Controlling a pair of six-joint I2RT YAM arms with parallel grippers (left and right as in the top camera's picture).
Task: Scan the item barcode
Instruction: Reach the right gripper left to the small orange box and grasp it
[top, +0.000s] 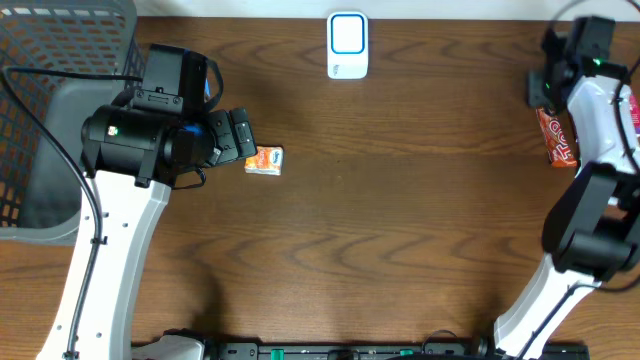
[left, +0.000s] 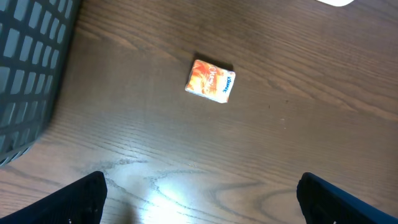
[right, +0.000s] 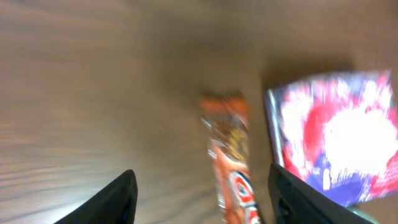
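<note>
Left fingers stand wide and empty, with the orange packet lying on the surface ahead of them, untouched. Right fingers are parted, an orange bar lying free between them. This is likely the pickup step: next, descend, close on the packet and present it to the scanner.

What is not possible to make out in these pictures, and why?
- Small orange packet: no barcode shows, left wrist view; overhead, too small.
- Orange snack bar: print unreadable, right wrist view blurred.
- Blue-and-red packet: blurred too; overhead, cut off by the edge.
- Basket: cut off overhead by the left edge.
</note>
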